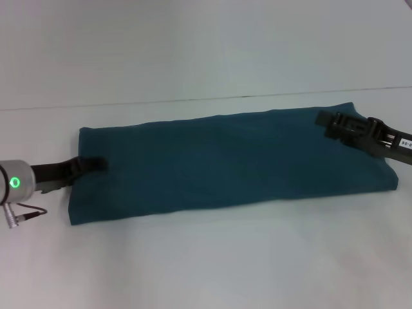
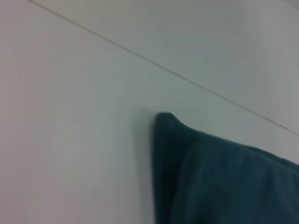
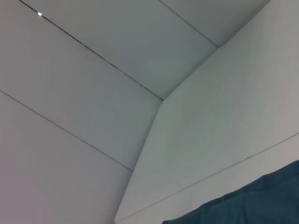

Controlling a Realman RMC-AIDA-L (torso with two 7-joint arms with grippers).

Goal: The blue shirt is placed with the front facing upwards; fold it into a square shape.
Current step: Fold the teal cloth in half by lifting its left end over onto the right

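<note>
folded blue shirt (image 1: 225, 161) (pincers on ends)

A white table (image 1: 206, 264) fills the head view, a thin dark seam (image 1: 257, 96) running across its far part. In the right wrist view, pale wall panels (image 3: 93, 93) with thin joints rise behind the table's edge.

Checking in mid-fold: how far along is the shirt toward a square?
Done: the blue shirt already lies folded into a long narrow band on the white table, no sleeves or lettering showing. In hand: the left gripper is at its left end, the right gripper over its far right corner. Left: folding the band's length into a square.
</note>
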